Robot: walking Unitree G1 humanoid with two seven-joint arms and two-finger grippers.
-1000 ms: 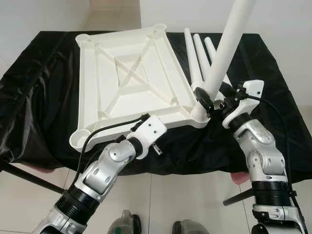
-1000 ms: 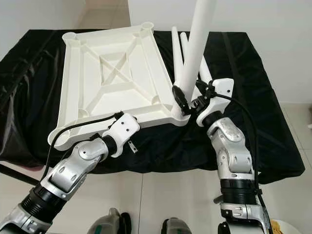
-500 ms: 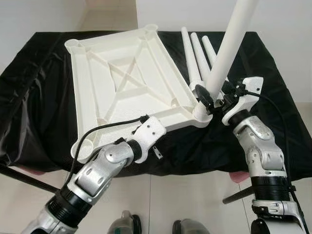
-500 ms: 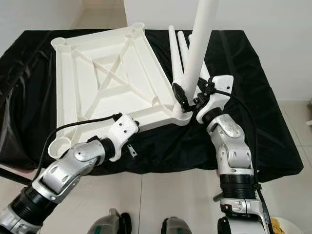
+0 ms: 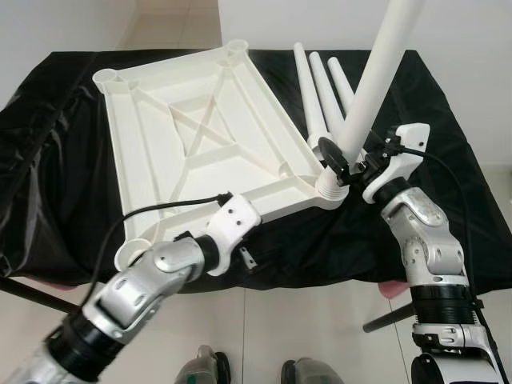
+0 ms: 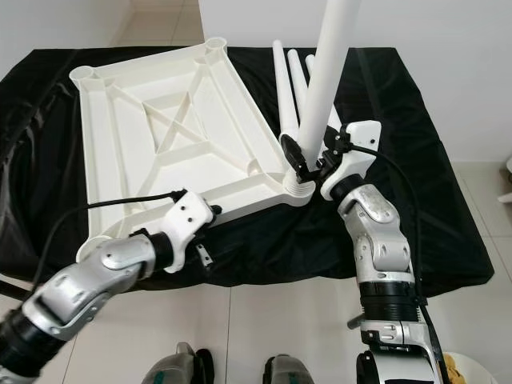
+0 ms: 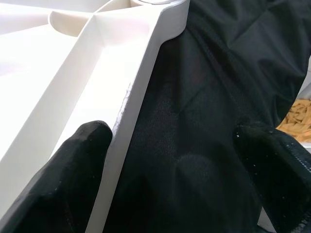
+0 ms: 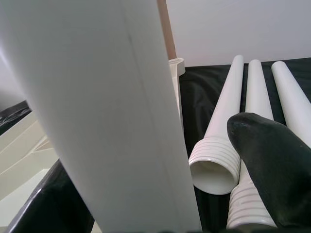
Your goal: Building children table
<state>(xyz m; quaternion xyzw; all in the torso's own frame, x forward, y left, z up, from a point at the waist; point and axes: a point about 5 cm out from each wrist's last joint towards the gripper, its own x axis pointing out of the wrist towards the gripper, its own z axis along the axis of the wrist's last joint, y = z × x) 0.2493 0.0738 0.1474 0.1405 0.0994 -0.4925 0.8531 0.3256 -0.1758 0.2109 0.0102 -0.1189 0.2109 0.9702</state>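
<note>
A: Where was the upturned white table panel [image 5: 192,136]?

B: Lay ribbed side up on the black-draped tabletop [image 5: 64,160], turned askew, near corner just short of the front edge.

A: And the right hand [image 5: 346,162]?

B: Sat at the panel's near right corner socket [image 5: 332,189], fingers closed around the base of a white leg [image 5: 374,76]. Leg stood tilted, foot in that socket, top leaning up and away past the frame.

A: Left hand [image 7: 165,160]?

B: Was at the panel's near long rim, around the middle. Fingers apart; one black finger [image 7: 73,160] lay on the white inner side of the rim, the other over the black cloth outside it. Straddled the rim without visibly clamping it.

A: Anything else?

B: Three spare white legs [image 5: 320,88] lay side by side on the cloth just beyond the right hand, threaded ends toward the robot, touching one another
</note>
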